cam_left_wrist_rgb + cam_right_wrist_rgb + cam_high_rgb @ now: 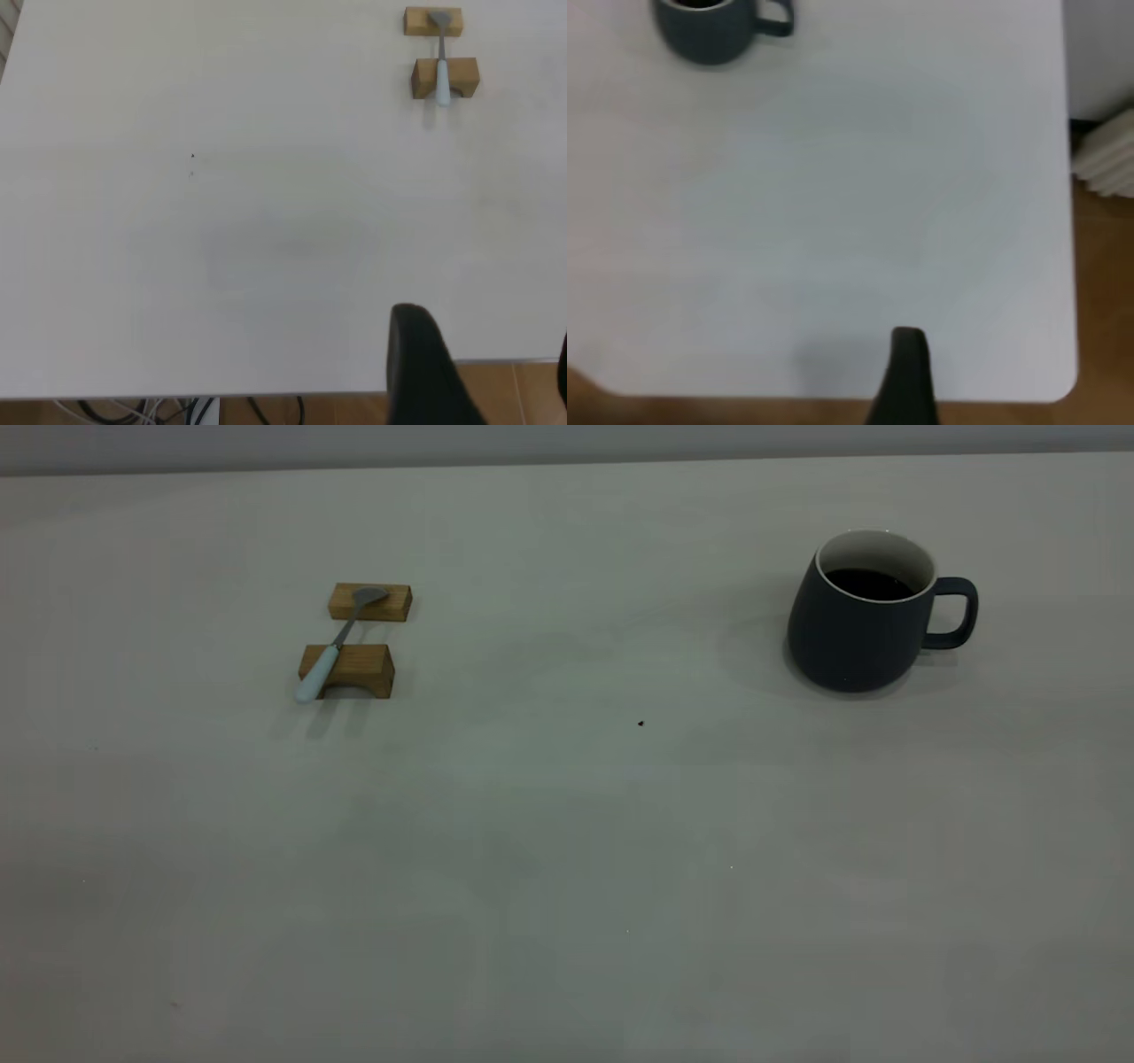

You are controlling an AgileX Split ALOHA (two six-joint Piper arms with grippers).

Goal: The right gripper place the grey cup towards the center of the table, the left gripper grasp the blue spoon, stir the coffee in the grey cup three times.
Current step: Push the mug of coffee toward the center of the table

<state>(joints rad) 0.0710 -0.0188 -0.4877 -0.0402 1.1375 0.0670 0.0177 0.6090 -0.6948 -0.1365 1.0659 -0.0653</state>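
The counter (567, 886) is a wide, matte, pale grey surface; no writing is legible on anything. The grey cup (858, 624), rounded with a white interior and a loop handle, stands at its right, holding dark coffee (873, 584). At its left, the blue spoon (335, 648) bridges two wooden blocks (359, 638). Both end effectors sit at the counter's edge, left (478, 372) and right (908, 376); the left is partly open, while the right's finger state cannot be determined.

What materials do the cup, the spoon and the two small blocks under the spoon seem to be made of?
The grey cup looks like ceramic: matte slate outside, smooth white inside and rim. The blue spoon seems to have a metal neck and bowl, dull grey, with a pale blue handle, perhaps plastic or glazed. The two blocks look like wood: brown, with visible grain.
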